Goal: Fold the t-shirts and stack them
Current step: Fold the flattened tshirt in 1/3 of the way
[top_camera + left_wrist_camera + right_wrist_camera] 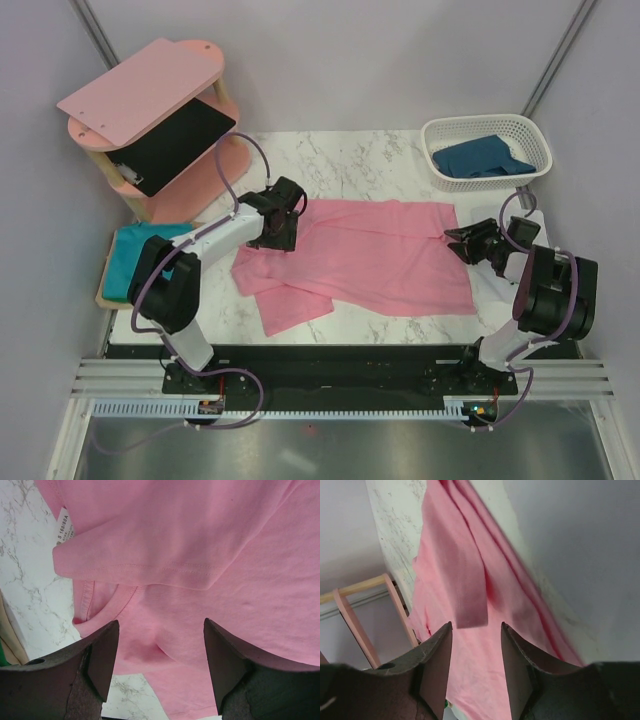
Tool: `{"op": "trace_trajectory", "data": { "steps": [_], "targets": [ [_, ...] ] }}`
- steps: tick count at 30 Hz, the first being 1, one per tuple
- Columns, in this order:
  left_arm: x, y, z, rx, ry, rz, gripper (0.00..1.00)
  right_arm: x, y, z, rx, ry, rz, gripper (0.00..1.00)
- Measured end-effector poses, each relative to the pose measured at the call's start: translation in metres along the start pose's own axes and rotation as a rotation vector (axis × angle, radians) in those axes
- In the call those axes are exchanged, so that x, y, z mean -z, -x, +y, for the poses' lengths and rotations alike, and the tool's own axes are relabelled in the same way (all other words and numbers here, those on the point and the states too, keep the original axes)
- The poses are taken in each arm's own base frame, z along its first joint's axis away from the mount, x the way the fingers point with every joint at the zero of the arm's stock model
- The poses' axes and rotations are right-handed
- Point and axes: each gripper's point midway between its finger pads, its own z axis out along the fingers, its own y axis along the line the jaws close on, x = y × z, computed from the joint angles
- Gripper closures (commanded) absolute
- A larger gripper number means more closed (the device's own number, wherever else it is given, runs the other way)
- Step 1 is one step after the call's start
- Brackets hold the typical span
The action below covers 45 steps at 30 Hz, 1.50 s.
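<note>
Right, near edge first: both arm bases sit there, left arm reaching in from the left, right arm from the right. Light pink t-shirt lies spread across the middle of the marble table, mostly flat. Its near-left part is rumpled, with a fold trailing toward the near edge.

Right gripper is at the shirt's right edge, pointing left. Wrist view shows both fingers with a clear gap, so the jaws stand apart; pink fabric fills the view past them. Can't tell whether the tips touch the cloth.

Left gripper is over the shirt's far-left corner. Wrist view: jaws wide apart, nothing clamped, neckline area and a folded hem right below. White size label shows at the fabric edge, left of the fold.

Teal t-shirt sits on a wooden tray at the table's left edge, just beside the left arm's elbow, apart from the pink one.

Far right: white basket with the dark blue t-shirt bunched inside, just behind the right gripper.

Far left: pink shelf unit, with a black panel lying tilted on its middle shelf.
</note>
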Motion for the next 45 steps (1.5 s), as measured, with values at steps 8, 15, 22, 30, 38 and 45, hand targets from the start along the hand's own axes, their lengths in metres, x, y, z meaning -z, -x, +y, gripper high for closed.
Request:
{"op": "trace_trajectory", "data": {
  "steps": [8, 15, 22, 30, 38, 45],
  "targets": [
    [-0.005, -0.003, 0.000, -0.004, 0.006, 0.011, 0.25, -0.016, -0.001, -0.010, -0.057, 0.021, 0.031, 0.50],
    [-0.009, -0.007, 0.000, -0.007, 0.012, 0.022, 0.25, -0.023, 0.002, -0.007, -0.076, 0.049, 0.031, 0.55],
    [-0.011, -0.008, 0.000, -0.010, 0.017, 0.027, 0.26, -0.025, 0.002, -0.006, -0.088, 0.054, 0.030, 0.55],
    [-0.018, -0.014, -0.001, -0.022, 0.025, 0.049, 0.27, -0.017, 0.008, 0.008, -0.064, 0.076, 0.002, 0.92],
    [-0.019, -0.015, -0.001, -0.024, 0.029, 0.052, 0.28, -0.017, 0.005, -0.002, -0.052, 0.024, 0.004, 1.00],
    [-0.022, -0.018, -0.001, -0.028, 0.034, 0.063, 0.29, -0.013, 0.028, 0.007, 0.098, -0.076, -0.049, 1.00]
  ]
}}
